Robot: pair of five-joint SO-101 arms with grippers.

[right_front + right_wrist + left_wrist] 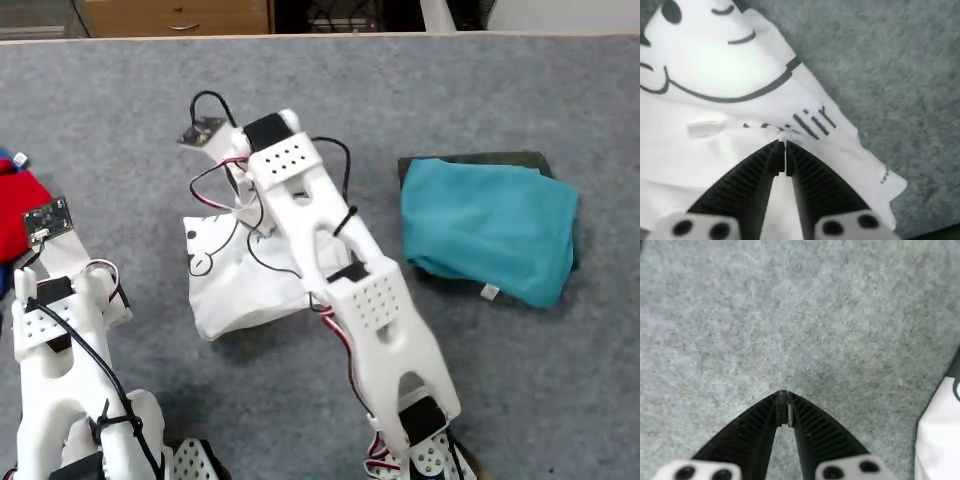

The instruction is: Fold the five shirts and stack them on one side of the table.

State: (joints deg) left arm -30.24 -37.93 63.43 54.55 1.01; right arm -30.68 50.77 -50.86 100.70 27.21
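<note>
The white shirt [240,285] lies folded in the middle of the table [520,390], its black cartoon print facing up. The right tool [785,145] is down on it with its tips pressed together and nothing caught between them. Over to the right side sits a folded teal shirt [485,225] on top of a dark shirt [520,160], well apart from the white one. A red shirt [15,210] bunches at the left edge. Near it, the left tool [783,394] hangs over bare grey table, tips closed on nothing, with the white shirt's edge just beside it.
</note>
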